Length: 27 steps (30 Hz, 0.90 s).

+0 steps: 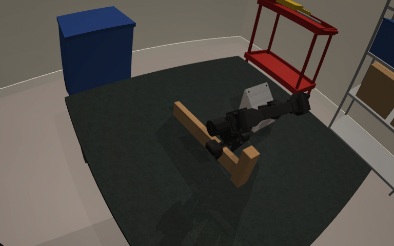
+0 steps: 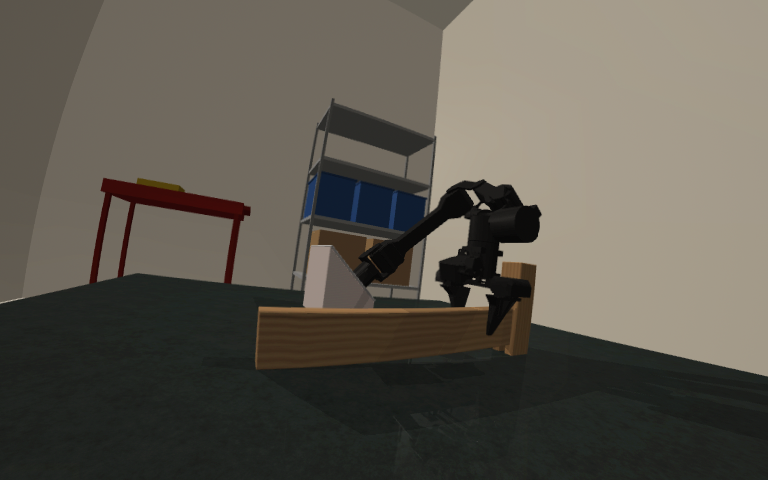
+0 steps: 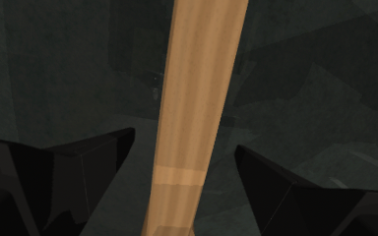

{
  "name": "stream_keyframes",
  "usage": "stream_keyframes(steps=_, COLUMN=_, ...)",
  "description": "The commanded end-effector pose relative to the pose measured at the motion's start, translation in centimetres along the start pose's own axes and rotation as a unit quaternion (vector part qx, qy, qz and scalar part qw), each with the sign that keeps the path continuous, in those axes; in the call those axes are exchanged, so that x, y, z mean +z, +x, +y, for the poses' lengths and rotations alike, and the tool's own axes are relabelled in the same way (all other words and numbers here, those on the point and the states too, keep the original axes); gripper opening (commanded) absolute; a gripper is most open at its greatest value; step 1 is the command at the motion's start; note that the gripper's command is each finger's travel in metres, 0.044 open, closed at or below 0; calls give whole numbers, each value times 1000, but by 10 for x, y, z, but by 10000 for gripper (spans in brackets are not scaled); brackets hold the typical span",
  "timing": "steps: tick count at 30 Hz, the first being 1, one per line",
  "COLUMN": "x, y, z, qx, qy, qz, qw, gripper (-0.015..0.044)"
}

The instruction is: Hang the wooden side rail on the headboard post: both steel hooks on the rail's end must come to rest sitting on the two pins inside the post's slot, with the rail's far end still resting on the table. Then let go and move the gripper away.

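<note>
1 gripper [image 1: 228, 143] [image 2: 478, 319] [image 3: 186, 142], jaws spread wide w/ nothing pinched: 2 black fingers, 1 each side of the rail, w/ gaps btwn them & the wood in the wrist view. 1 wooden side rail [image 1: 194, 124] [image 2: 373, 336] [image 3: 197, 93] runs on edge across 1 dark table [image 1: 124, 116] [image 2: 169, 418] [image 3: 59, 88]; its far end is down on the tabletop, its other end is at the 1 upright headboard post [image 1: 246, 166] [image 2: 521, 305]. Hooks & pins (2 each per task) are hidden, so can't tell if seated. 1 black arm [image 1: 261, 113] [image 2: 424, 229] reaches over from 1 pale wedge-shaped mount [image 1: 257, 94] [image 2: 322, 277]. Around the table: 1 blue cabinet [image 1: 97, 58], 1 red cart [image 1: 290, 17] [image 2: 169, 196] w/ 2 trays in top view & yellow stuff on the upper one, 1 grey shelf unit [image 1: 361, 68] [image 2: 326, 133] w/ 3 blue bins [image 2: 362, 200] in a row, ext. view, & brown boxes [image 1: 377, 89] [image 2: 345, 243] one level below.
</note>
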<state>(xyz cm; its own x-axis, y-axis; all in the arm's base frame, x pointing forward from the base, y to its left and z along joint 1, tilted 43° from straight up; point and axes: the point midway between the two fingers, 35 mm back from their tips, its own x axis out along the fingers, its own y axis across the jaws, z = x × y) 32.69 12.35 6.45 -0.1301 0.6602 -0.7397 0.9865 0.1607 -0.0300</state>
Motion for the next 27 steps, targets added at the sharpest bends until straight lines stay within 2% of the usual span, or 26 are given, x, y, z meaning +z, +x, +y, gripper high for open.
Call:
stream_keyframes(steps=1, x=0, y=-28, z=4, qx=15, qy=-6, qz=3, qw=1000, gripper=440)
stream_keyframes(steps=8, x=2, y=-28, z=4, qx=15, qy=-6, qz=2, qw=1000, gripper=440)
stream_keyframes(steps=13, x=30, y=-27, z=4, qx=15, qy=-6, qz=2, qw=1000, gripper=440)
stream_keyframes(steps=27, x=28, y=-28, z=4, qx=15, qy=-2, qz=2, qw=1000, gripper=440)
